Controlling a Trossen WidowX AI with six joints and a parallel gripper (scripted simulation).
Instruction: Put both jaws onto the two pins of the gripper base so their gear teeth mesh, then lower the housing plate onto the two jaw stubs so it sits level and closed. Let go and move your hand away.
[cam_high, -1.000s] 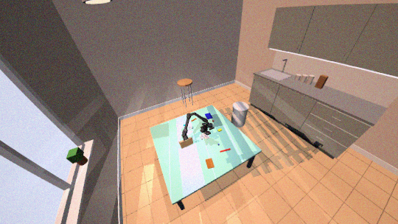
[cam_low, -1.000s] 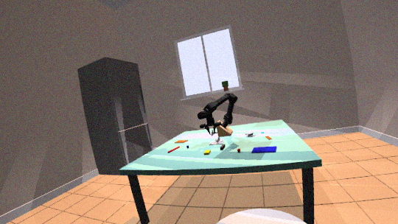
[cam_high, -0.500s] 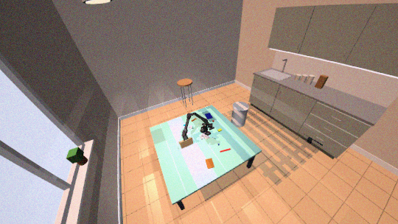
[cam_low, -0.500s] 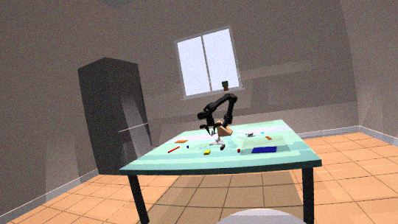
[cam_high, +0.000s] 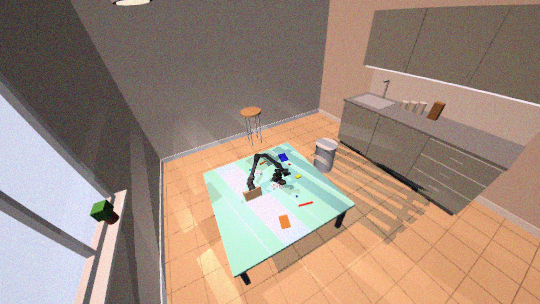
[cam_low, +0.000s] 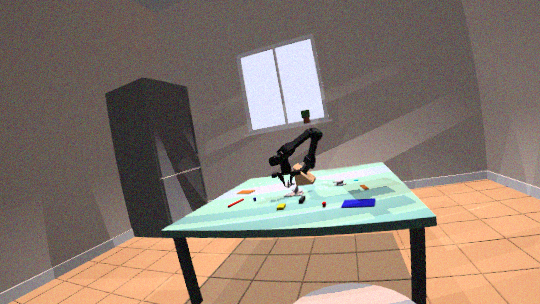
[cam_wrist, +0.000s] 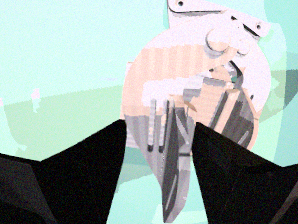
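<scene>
My gripper (cam_high: 280, 182) (cam_low: 288, 184) (cam_wrist: 158, 128) is shut on a pale jaw (cam_wrist: 179, 192). The jaw's slotted finger sits between my fingertips, and its round hub end reaches to the upper right in the wrist view. The white gripper base (cam_high: 275, 186) (cam_low: 294, 194) (cam_wrist: 262, 67) lies on the table just beneath, partly hidden by the held jaw. A long pale and grey part (cam_wrist: 229, 116) lies over the base beside the held jaw; it may be the other jaw. Whether gear teeth touch is not visible. A small white part (cam_low: 340, 183) (cam_high: 258, 172), perhaps the housing plate, lies apart on the table.
A tan block (cam_high: 253, 194) (cam_low: 306, 176) stands near the arm's foot. A blue plate (cam_high: 283, 157) (cam_low: 358, 203), yellow block (cam_high: 298, 176) (cam_low: 281, 206), red stick (cam_high: 305, 204) (cam_low: 236, 203), orange plate (cam_high: 284, 221) (cam_low: 245, 192) and small black piece (cam_low: 302, 199) lie around.
</scene>
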